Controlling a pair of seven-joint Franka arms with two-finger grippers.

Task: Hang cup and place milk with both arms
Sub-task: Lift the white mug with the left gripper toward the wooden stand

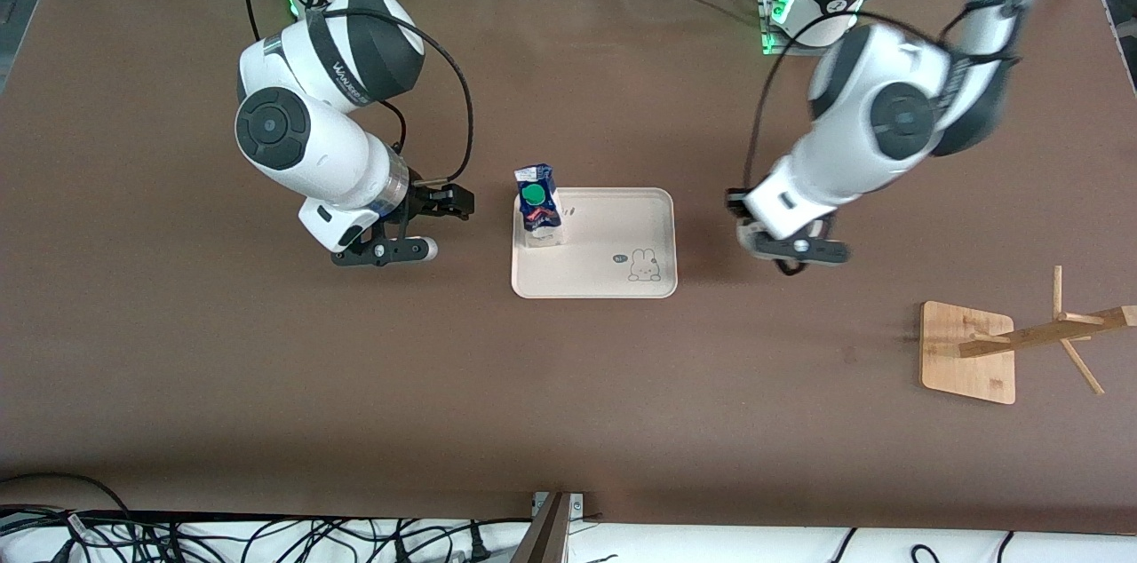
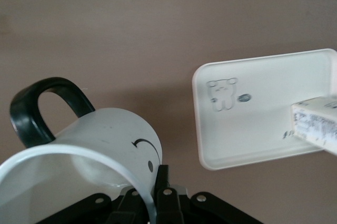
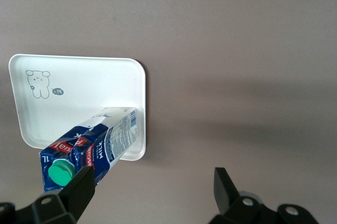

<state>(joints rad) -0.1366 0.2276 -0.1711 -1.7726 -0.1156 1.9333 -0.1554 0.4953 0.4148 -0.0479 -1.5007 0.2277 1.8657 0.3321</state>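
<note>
Milk carton (image 1: pixel 538 208): upright on the cream tray (image 1: pixel 622 225), in the tray corner toward the right arm's end of the table and farther from the front camera. Dark blue gable top with green cap facing up. Confirmed in the right wrist view (image 3: pixel 89 147), resting on the tray (image 3: pixel 79 87).

Right gripper (image 1: pixel 425 225): above bare table just beside the tray, toward the right arm's end. Fingers (image 3: pixel 79 190) spread apart, nothing between them; clear of the carton.

Cup: hidden under the left gripper in the front view. In the left wrist view, white cup (image 2: pixel 100 145) with black loop handle and smiley face pinched at the rim by the left gripper (image 2: pixel 158 192), about upright with the opening toward the camera.

Left gripper (image 1: pixel 786 243): raised over bare table between the tray and the wooden rack (image 1: pixel 1004 345). Pressed closed on the cup wall.

Wooden rack: at the left arm's end of the table, nearer the front camera than the tray. Pegs bare.
</note>
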